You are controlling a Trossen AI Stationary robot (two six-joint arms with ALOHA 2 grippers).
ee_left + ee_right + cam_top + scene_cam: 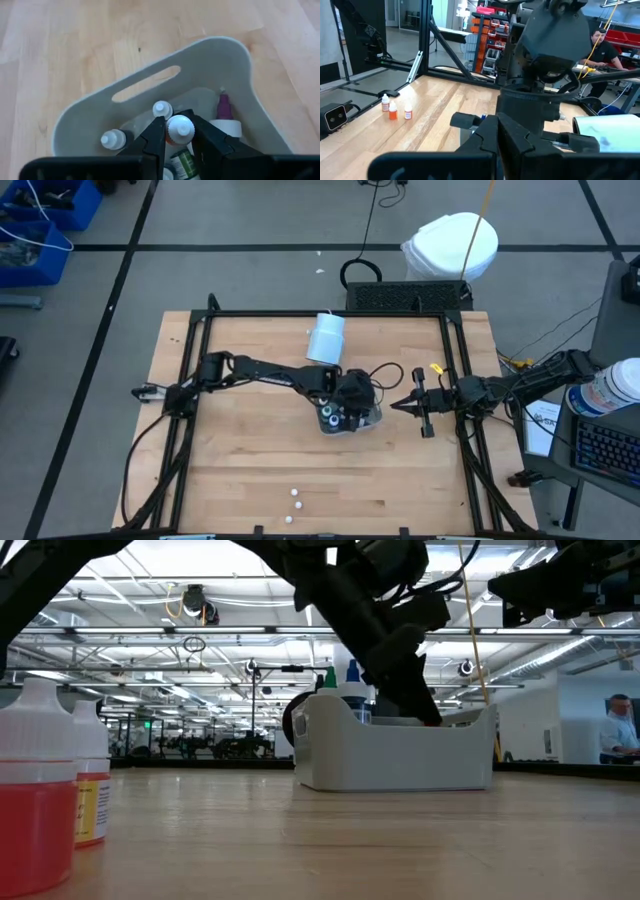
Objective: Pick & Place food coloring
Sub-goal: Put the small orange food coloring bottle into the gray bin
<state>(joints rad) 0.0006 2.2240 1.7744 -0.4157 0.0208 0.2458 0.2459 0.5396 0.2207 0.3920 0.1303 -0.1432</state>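
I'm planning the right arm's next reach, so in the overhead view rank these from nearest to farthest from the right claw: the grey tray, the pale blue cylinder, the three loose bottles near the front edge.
From the right claw:
1. Grey tray, just beside it, under the left claw.
2. Pale blue cylinder, toward the table's back.
3. Three loose bottles, by the front edge.

I log: tray [372,418] mid-table, bottles [114,139] inside it; cylinder [326,337] just behind the tray; three loose bottles [296,502] near the table's [230,470] front edge.

Red food coloring bottle [38,795] near camera, arm reaching into tray [400,755]
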